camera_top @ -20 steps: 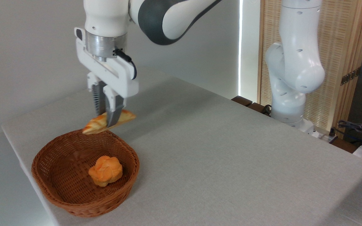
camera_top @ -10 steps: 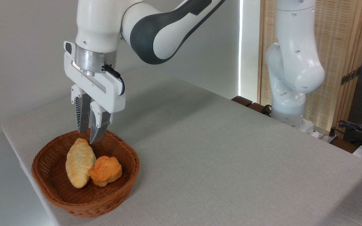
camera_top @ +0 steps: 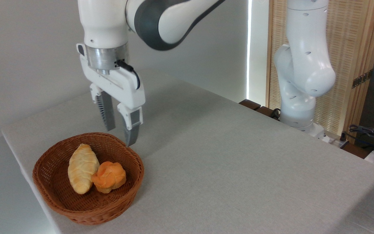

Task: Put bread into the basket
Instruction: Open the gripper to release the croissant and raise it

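The bread, a pale golden braided loaf with pointed ends, lies inside the round reddish-brown wicker basket on its left side. It leans against a small round orange bun. My gripper hangs above the basket's far right rim, open, with nothing between its fingers. It is apart from the loaf.
The basket stands near the table's front left corner, close to the left edge. The grey tabletop stretches to the right. The arm's white base rises at the far right, with cables beyond it.
The loaf left the gripper and dropped into the basket beside the bun. The gripper then opened wider and moved up and to the right, away from the basket's middle.
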You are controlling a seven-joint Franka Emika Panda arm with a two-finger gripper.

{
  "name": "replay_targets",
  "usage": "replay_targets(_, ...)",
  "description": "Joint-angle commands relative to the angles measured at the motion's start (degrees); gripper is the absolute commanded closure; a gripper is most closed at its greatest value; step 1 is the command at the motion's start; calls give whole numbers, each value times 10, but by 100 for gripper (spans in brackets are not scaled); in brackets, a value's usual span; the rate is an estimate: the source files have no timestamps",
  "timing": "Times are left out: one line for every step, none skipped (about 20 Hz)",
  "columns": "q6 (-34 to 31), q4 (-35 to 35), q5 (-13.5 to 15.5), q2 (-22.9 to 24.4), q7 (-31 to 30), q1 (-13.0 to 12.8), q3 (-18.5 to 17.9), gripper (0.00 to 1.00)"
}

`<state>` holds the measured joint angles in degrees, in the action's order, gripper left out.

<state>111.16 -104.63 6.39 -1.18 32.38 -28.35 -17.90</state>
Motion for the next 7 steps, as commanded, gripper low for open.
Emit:
replay_targets(-52,6,-17,7,-3,-4,-10,0)
replay_targets(-59,7,-21,11,3,-4,-19,0)
replay_targets(-64,10,-21,14,10,-5,-28,0)
replay_targets(-70,11,-21,14,22,-5,-33,0)
replay_targets(-72,13,-21,14,33,-5,-35,0)
replay_targets(-72,13,-21,15,38,-5,-38,0)
replay_targets(-71,13,-20,15,38,-5,-39,0)
